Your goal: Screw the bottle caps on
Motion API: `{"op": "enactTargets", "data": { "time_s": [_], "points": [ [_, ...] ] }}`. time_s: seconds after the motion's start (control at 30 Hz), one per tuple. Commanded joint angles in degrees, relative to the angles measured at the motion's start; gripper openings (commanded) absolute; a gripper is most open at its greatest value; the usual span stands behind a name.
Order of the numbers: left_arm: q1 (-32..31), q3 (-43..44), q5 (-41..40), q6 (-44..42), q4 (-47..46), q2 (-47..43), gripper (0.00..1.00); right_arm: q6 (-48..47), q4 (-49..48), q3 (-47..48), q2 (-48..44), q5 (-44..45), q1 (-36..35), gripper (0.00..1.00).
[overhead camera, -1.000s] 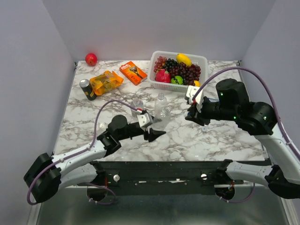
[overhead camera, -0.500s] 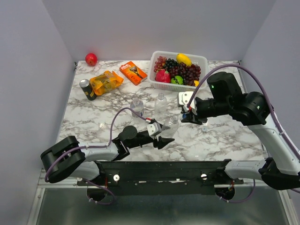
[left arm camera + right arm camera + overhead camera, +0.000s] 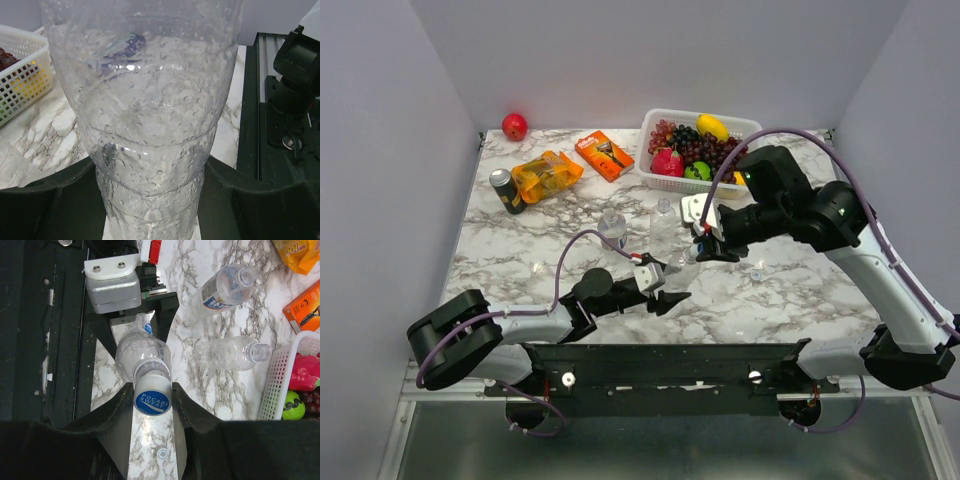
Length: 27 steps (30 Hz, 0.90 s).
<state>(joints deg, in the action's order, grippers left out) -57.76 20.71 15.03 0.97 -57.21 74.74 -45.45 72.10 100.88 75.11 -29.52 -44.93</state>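
Over the last second both arms have converged at the middle of the top view. The left arm carried its bottle (image 3: 150, 125) inward from left of centre, and the right tool (image 3: 708, 247) slid leftward until it sat over the bottle's mouth.

The left tool (image 3: 668, 293) is clamped round the lower body of this clear, droplet-covered bottle, its dark fingers (image 3: 45, 200) pressing in from both sides. The right tool is closed partway on the blue cap (image 3: 153, 401), which sits at the centre of the right wrist view, squarely atop the neck.

This suggests the approach is done and the twisting stage is at hand. Whether the threads have caught yet I cannot tell, since the cap hides the rim.

Two more bottles wait uncapped on the tabletop (image 3: 800, 300): a labelled bottle (image 3: 225, 287) at upper right of the right wrist view, and a plain bottle (image 3: 232, 352) below it. A pale ring (image 3: 162, 454) low in that view is probably a loose clear cap.
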Motion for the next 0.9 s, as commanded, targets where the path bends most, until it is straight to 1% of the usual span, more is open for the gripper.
{"op": "enactTargets", "data": {
  "time_s": [0.0,0.27,0.47,0.7,0.87],
  "points": [
    [-0.16,-0.58,-0.09,-3.52,-1.15,-0.12,0.00,-2.88,2.43,2.83,1.18,-0.02,-0.34,0.14],
    [-0.16,-1.20,-0.70,-6.77,-3.08,0.32,0.00,-7.63,7.88,5.99,4.43,0.60,-0.34,0.17],
    [-0.16,-1.11,-0.52,-7.13,-2.73,0.32,0.00,-9.39,8.58,6.43,5.66,2.18,-0.60,0.17],
    [-0.16,-1.11,-0.70,-8.00,-2.73,0.49,0.00,-12.55,12.80,8.45,7.77,1.13,-0.86,0.22],
    [-0.16,-1.11,-1.23,-9.32,-2.47,0.50,0.00,-14.84,15.27,8.81,8.83,1.04,-1.39,0.23]
  ]
}}
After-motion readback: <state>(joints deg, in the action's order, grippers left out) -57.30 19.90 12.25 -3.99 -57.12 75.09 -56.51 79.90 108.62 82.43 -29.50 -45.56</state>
